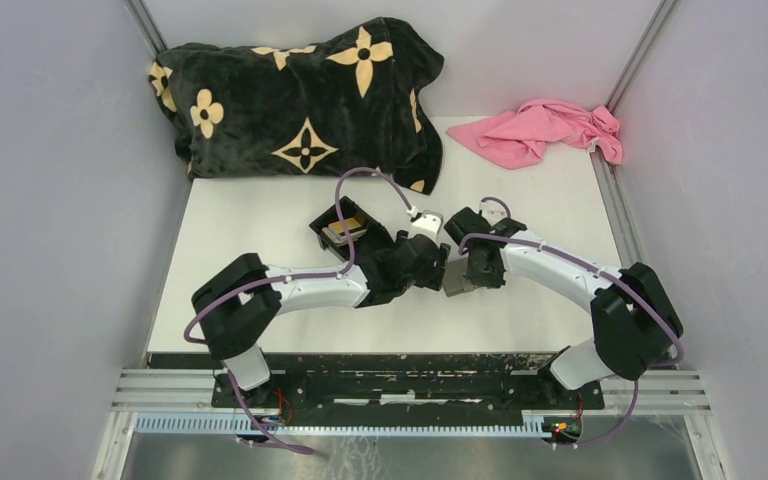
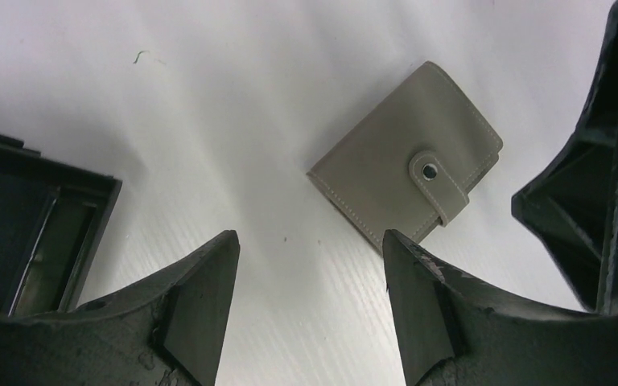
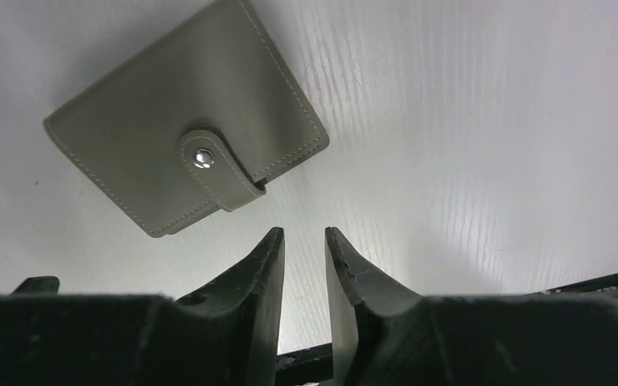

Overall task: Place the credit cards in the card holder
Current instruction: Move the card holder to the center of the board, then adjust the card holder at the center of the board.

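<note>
The card holder (image 2: pixel 406 165) is a flat grey wallet lying shut on the white table, its clasp tab snapped. It also shows in the right wrist view as the card holder (image 3: pixel 185 137) and from above, mostly covered by both arms, as the card holder (image 1: pixel 456 284). My left gripper (image 2: pixel 310 241) hovers open just short of its near corner, nothing between the fingers. My right gripper (image 3: pixel 303 233) stands beside the wallet with a narrow empty gap between its jaws. The credit cards (image 1: pixel 345 229), a gold one on top, lie in a black box (image 1: pixel 340 235).
The black box (image 2: pixel 32 233) sits close to my left fingers. A black blanket with tan flowers (image 1: pixel 300 95) covers the back left and a pink cloth (image 1: pixel 545 130) lies at the back right. The right arm's gripper body (image 2: pixel 603 161) crowds the left wrist view.
</note>
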Tool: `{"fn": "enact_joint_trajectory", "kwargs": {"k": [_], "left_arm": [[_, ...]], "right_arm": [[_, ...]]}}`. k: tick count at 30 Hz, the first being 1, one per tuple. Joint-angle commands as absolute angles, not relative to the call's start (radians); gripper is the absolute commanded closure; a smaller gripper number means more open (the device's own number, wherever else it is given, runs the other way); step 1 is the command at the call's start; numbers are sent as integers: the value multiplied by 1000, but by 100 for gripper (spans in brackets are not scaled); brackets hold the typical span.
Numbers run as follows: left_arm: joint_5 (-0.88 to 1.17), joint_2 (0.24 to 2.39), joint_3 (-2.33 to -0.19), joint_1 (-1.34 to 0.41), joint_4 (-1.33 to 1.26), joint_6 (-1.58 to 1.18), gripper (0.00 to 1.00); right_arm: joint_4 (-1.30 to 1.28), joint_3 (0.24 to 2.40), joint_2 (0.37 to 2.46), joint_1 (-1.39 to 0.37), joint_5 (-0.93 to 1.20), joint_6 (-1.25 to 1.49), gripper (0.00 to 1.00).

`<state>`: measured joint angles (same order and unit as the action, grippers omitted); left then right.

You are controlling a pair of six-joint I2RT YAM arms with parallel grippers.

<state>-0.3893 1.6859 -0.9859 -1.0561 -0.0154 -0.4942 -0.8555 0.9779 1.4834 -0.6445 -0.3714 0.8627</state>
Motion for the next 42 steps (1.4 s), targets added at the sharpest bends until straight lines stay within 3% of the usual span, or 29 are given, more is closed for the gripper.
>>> {"fn": "enact_joint_trajectory", "kwargs": {"k": [1,17,30,42], "left_arm": [[-399,1739,-1063,-1053,-81,-415,27],[-345,1835,-1058,-959,-141,-402,35],[-278,1899,-1064,-954,-131,-411,44],[-270,1827,-979,-956,-111,-469,45]], "right_arm": [[-850,951,1481,-642,-399,922,71],[-743,924,1580,-541,-353,918,81],[-676,976,1679,-475,-304,852,81],[-646,1094,1796,-444,-271,779,81]]}}
